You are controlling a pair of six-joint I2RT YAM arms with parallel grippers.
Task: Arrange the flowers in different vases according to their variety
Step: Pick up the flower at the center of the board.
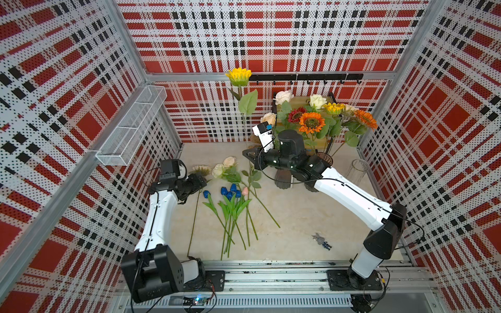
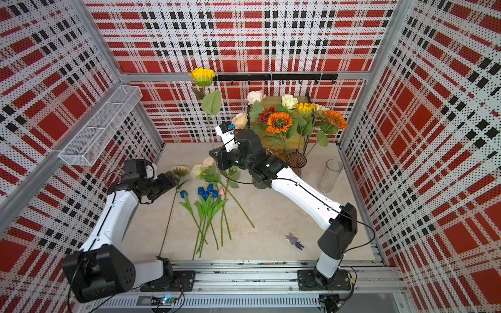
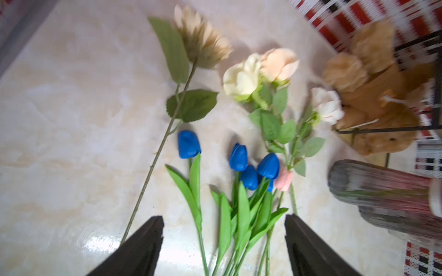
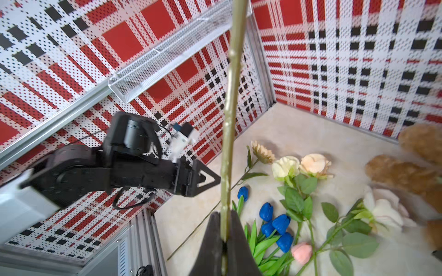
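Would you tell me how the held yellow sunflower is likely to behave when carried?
The yellow sunflower is probably stiff: its stem stands nearly upright though the right tool pinches it far below the head. That head and leaf may make it sway. The thin stem might swivel in the grip.

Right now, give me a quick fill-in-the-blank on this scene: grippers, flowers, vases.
1. The right gripper is shut on the stem of a sunflower whose head is ___.
2. The left gripper hangs above the table with jaws ___.
3. The clear vase holds ___ flowers.
4. Beside the blue tulips lies a lone tulip, coloured ___.
Missing words: yellow; open; no; pink.
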